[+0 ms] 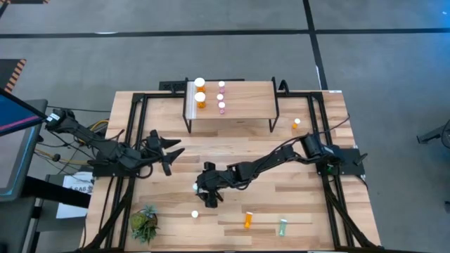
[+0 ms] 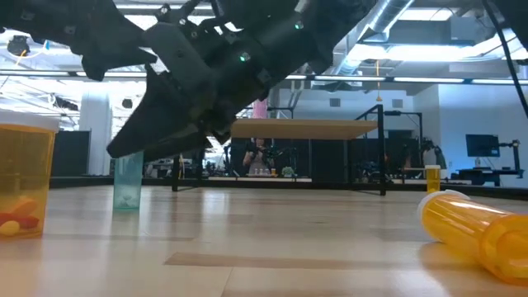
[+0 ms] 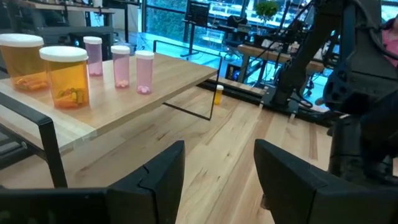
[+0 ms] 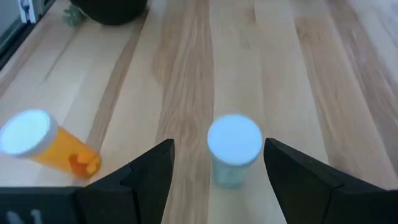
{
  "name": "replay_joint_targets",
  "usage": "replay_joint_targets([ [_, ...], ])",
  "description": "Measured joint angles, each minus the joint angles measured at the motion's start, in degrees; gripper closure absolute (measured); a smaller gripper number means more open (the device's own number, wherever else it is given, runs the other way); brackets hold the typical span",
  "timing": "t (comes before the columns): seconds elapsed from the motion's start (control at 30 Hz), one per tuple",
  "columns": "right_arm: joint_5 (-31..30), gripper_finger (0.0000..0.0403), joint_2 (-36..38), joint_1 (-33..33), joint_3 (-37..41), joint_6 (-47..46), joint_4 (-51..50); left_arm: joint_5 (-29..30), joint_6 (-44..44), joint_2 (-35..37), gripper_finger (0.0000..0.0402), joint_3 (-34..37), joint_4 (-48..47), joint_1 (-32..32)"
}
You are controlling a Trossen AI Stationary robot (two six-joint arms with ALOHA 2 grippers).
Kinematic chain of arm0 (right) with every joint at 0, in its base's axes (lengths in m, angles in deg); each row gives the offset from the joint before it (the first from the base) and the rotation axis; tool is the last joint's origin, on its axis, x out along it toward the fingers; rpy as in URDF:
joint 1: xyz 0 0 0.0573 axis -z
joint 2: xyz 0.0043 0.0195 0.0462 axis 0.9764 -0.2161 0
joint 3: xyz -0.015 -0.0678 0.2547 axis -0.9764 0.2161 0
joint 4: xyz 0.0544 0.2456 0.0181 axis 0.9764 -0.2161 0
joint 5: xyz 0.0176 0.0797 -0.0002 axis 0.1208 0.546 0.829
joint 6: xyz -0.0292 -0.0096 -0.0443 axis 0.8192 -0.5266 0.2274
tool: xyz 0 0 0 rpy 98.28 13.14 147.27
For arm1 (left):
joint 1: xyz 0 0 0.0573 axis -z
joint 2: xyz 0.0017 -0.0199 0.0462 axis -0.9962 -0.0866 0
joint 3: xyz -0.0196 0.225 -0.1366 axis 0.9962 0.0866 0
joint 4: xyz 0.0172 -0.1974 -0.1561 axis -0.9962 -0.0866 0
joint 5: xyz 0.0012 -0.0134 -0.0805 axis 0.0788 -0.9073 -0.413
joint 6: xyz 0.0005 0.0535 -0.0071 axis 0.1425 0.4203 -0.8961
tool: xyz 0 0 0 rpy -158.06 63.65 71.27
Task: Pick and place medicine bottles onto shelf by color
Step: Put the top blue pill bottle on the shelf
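Observation:
The shelf (image 1: pixel 242 105) stands at the table's far middle, with two larger orange bottles (image 1: pixel 200 98) at its left end and three pink bottles (image 1: pixel 221 96) beside them; they also show in the left wrist view (image 3: pixel 65 78). My right gripper (image 4: pixel 217 144) is open above the table's near middle. Its fingers stand on either side of an upright pale green bottle (image 4: pixel 234 146), apart from it. That bottle also shows in the low view (image 2: pixel 128 186). My left gripper (image 1: pixel 172 151) is open and empty, left of the table's middle, facing the shelf.
An upright orange bottle (image 1: pixel 195 213) stands just nearer than my right gripper. An orange bottle (image 1: pixel 248 220) and a pale green one (image 1: pixel 283 226) lie near the front edge. A small orange bottle (image 1: pixel 297 124) stands right of the shelf. A potted plant (image 1: pixel 144 223) is at the near left.

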Motion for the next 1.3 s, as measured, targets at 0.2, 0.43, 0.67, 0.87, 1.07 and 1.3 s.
replay_joint_targets([
  [0.2,0.0,0.0131,0.2,0.1,-0.2,0.0,-0.1,0.0,0.1,-2.9,0.0221,0.0,1.1,0.0],
  [0.43,0.0,0.0132,0.2,0.1,-0.2,0.0,-0.7,0.2,0.4,-4.2,0.0221,0.0,2.0,0.0],
  [0.67,0.1,0.0155,0.2,0.1,-0.2,0.1,-0.2,0.4,0.4,-4.1,0.0221,0.0,2.2,0.0],
  [0.87,0.1,0.0205,0.1,0.1,-0.2,0.2,0.2,0.4,0.4,-4.1,0.0221,0.0,2.2,0.0],
  [1.07,0.2,0.0253,0.2,0.3,-0.2,0.2,0.2,0.4,0.4,-4.1,0.0221,0.0,2.2,0.0],
  [1.3,0.2,0.027,0.2,0.3,-0.2,0.2,0.3,0.3,0.4,-4.1,0.0221,0.0,2.2,0.0],
])
